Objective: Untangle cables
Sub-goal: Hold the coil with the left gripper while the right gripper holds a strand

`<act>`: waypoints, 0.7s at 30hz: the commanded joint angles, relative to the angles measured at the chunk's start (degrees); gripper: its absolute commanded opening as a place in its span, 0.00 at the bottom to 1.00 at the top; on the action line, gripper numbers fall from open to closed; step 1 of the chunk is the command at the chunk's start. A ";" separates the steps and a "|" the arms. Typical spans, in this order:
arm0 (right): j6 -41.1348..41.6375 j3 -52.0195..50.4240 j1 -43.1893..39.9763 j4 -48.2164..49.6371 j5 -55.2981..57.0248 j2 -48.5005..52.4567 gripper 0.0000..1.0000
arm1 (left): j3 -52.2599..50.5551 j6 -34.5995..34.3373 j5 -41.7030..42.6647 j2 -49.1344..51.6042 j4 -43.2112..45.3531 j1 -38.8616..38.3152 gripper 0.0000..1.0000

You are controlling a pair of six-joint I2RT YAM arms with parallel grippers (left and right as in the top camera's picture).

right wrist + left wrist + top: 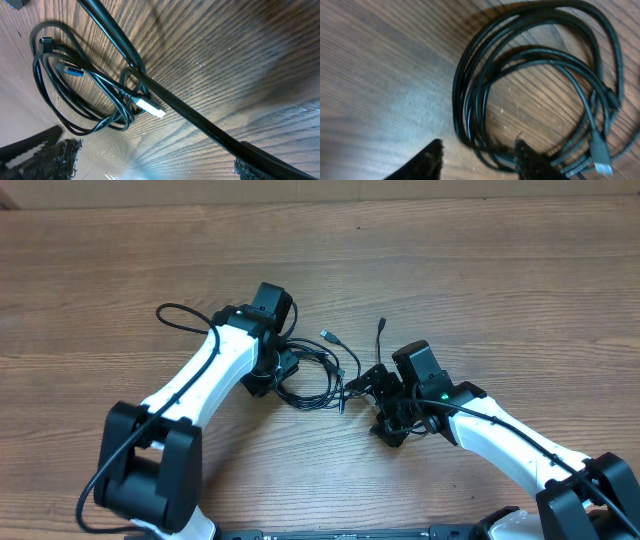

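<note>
From overhead, the cables (312, 378) lie as a loose coil on the table (480, 270) between the two arms, with two plug ends straying upward. The left gripper (283, 370) is above the coil's left edge. The right gripper (372, 402) sits just beside its right side.

In the left wrist view, the left gripper (477, 157) has its fingers partly apart. Several strands of the coil lie below them, untouched. The step in hand looks like taking a grip on the coil.

In the right wrist view, the right gripper (150, 167) is spread wide and holds nothing. A strand (165, 95) crosses close to the lens toward one fingertip, and a silvery plug (150, 106) lies by the coil. Next, the left would need to close on only a few strands while the right takes a free end and draws it out.
</note>
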 commanded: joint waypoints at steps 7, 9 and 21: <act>-0.22 0.37 0.22 -1.22 1.01 0.07 1.00 | -0.83 -0.48 -2.10 6.47 0.59 -0.13 0.16; -0.20 0.37 0.22 -1.66 1.03 0.07 1.00 | -0.83 -0.48 -2.78 6.47 0.74 -0.13 0.18; -0.20 0.37 0.22 -2.43 1.01 0.07 1.00 | -0.83 -0.50 -6.29 6.47 2.82 -0.15 0.40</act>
